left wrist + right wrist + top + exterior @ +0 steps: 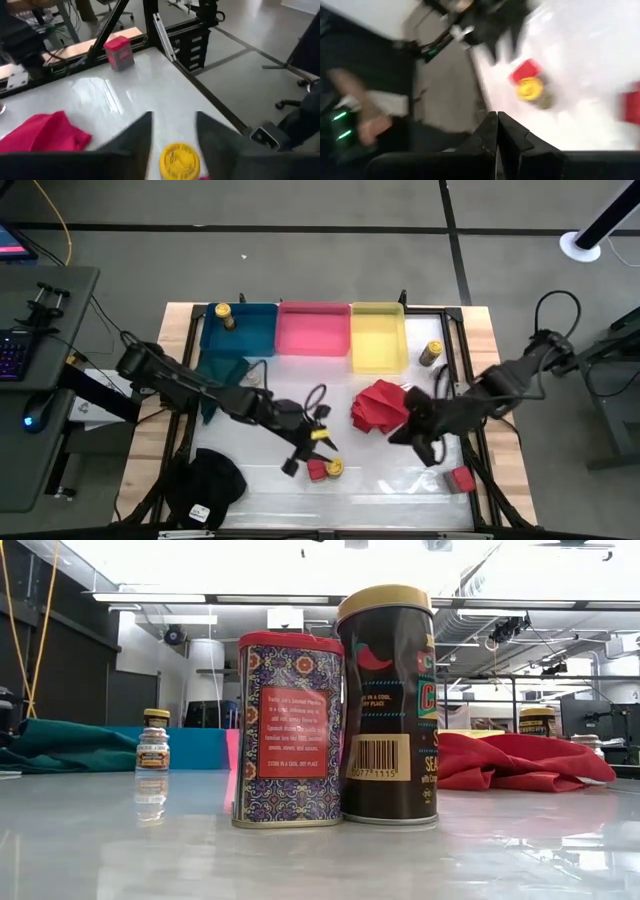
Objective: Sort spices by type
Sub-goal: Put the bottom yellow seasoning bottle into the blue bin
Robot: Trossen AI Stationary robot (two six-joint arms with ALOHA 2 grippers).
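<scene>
**Spice containers on tabletop: item listing**

Left end effector (305,452): poised over the front centre of the glossy white tabletop (400,480), fingers (135,137) spread apart and empty; the left wrist view shows the round yellow lid between them, below.

Right end effector (425,448): beside the crumpled red cloth (380,406), fingers pressed together, holding nothing.

Red patterned tin (288,730): boxy, upright, touching the dark cylindrical yellow-lidded jar (388,705); only the low view shows its ornate printed label and the jar's barcode.

Second red tin (461,478): near the front right corner.

Further yellow-lidded jars: one (431,353) standing right of the yellow bin (378,337), one (224,316) in the blue bin (240,332).

Pink bin (314,330): between the two.
</scene>
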